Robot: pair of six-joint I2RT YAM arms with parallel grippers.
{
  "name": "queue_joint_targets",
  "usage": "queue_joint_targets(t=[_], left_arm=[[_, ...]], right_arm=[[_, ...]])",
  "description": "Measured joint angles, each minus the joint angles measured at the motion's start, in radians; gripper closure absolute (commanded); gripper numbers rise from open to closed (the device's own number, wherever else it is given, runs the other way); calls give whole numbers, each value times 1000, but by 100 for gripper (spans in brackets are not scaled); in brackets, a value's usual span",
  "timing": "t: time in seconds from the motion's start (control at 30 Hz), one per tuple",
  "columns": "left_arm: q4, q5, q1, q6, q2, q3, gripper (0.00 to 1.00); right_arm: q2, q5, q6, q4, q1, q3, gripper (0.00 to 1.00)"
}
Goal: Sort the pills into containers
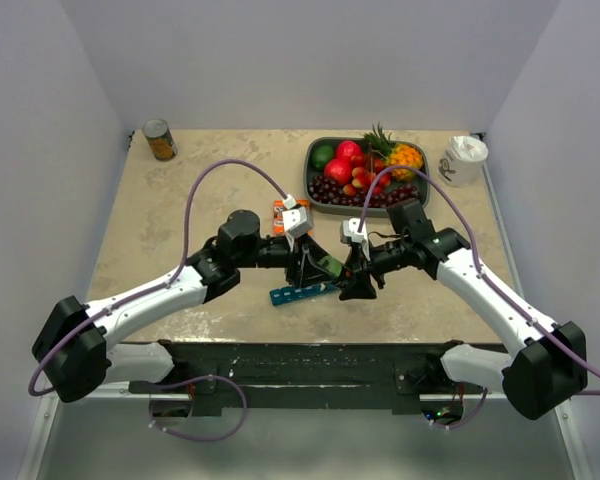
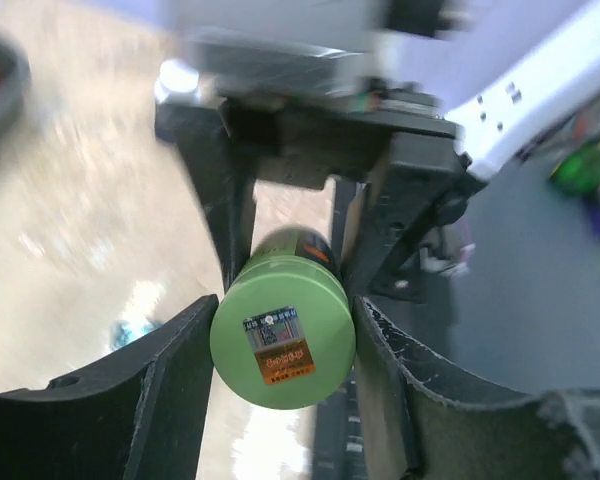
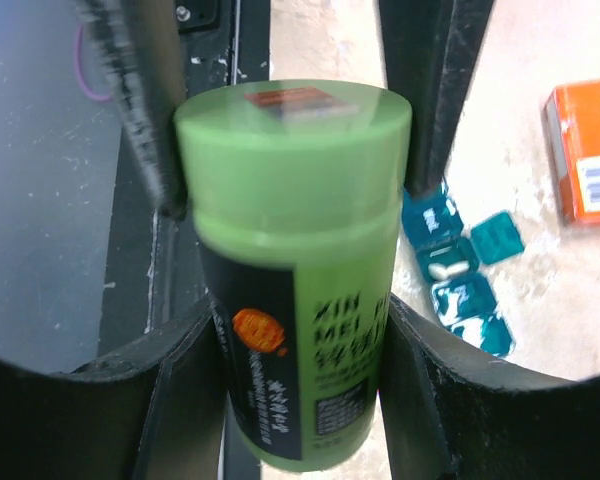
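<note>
A small green bottle with a black label hangs between both arms above the teal containers. My right gripper is shut on the bottle's body. My left gripper is shut on its green cap, both fingers touching the cap's sides. The containers lie on the table under the bottle with one lid open. One white pill lies in an open compartment.
An orange box lies just behind the left gripper. A dark tray of fruit stands at the back, a white container at the back right, a tin can at the back left.
</note>
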Motion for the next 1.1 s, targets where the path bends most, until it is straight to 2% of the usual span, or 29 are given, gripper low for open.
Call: queue_joint_targets(t=[0.03,0.07,0.13,0.2,0.23,0.27,0.33,0.37,0.4,0.43,0.47,0.5,0.6,0.8,0.97,1.1], left_arm=[[24,18,-3,76,-3,-2,83],[48,31,-7,133,-7,-8,76],[103,49,-16,251,-23,-29,68],[143,58,-18,323,-35,-45,65],[156,61,-18,343,-36,-49,56],[166,63,-18,359,-36,-50,55],[176,64,-18,368,-36,-53,31],[179,64,-16,367,-37,-55,28],[182,63,-16,376,-40,-57,16],[187,70,-13,376,-46,-62,11],[191,72,-10,373,-55,-68,10],[192,77,-8,365,-72,-75,2],[217,74,5,295,-130,-98,1],[205,-28,19,76,-190,-102,1],[25,-108,22,-93,-104,3,1],[-51,-125,23,-175,-79,17,1]], right_arm=[[0,-5,-6,4,2,0,100],[0,-12,-15,12,4,0,100],[-3,-25,-36,31,11,0,100],[-6,-35,-53,49,14,0,100],[-8,-37,-57,57,14,0,100],[-9,-37,-63,63,14,0,100],[-9,-37,-68,69,13,0,100],[-9,-37,-68,69,13,0,100],[-9,-42,-57,68,13,0,100],[-9,-44,-47,61,10,-1,100],[-9,-43,-40,54,5,-2,100],[-9,-43,-31,48,0,-4,100],[-9,-38,-17,35,-9,-10,100],[-9,-37,-9,23,-9,-11,100],[-9,-35,-8,22,-9,-11,100],[-9,-35,-4,22,-9,-11,100]])
